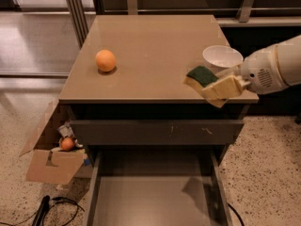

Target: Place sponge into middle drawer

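The sponge [201,75], dark green on top with a pale yellow body, is held in my gripper [211,89] above the front right corner of the cabinet top [150,46]. The gripper's tan fingers [225,88] are shut on the sponge; the white arm comes in from the right edge. The middle drawer [155,197] is pulled out below, a wide grey-brown tray with a plain floor, nothing in it. The gripper's shadow falls on the drawer floor at the right.
An orange fruit [105,60] sits on the left of the cabinet top. A white bowl [222,57] stands at the right edge, just behind the gripper. The closed upper drawer front [155,132] has small pale scratches. A cardboard box [51,161] and cables lie on the floor at the left.
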Controlling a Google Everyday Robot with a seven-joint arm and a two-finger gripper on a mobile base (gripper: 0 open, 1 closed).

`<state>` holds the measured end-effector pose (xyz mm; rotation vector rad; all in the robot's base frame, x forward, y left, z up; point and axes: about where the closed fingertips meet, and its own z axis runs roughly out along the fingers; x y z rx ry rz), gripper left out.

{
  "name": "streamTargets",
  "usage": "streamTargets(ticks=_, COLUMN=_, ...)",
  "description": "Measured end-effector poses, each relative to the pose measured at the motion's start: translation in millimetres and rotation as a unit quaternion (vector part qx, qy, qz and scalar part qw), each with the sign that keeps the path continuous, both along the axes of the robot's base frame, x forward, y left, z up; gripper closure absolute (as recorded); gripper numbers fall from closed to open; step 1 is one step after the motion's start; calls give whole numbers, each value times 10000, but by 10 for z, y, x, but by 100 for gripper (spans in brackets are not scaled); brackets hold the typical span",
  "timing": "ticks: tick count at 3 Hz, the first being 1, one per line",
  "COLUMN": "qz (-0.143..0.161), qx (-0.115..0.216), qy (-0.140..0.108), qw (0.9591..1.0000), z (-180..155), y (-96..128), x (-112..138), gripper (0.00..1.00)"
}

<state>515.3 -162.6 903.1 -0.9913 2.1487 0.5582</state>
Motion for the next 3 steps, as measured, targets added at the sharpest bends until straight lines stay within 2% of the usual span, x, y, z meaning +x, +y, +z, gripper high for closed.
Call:
streamTargets(ticks=1, qz=8, qx=116, qy=434, qw=9990, z=-362, y=27, x=-427, gripper=100)
streamTargets(ticks=2, qz=7, qx=119, qy=448, qw=9989, z=-389, y=36, x=-430, gripper=100)
streamTargets(ticks=3, qz=-20, qx=161, qy=670, qw=9976, z=-812, y=172, x=-481, gripper=100)
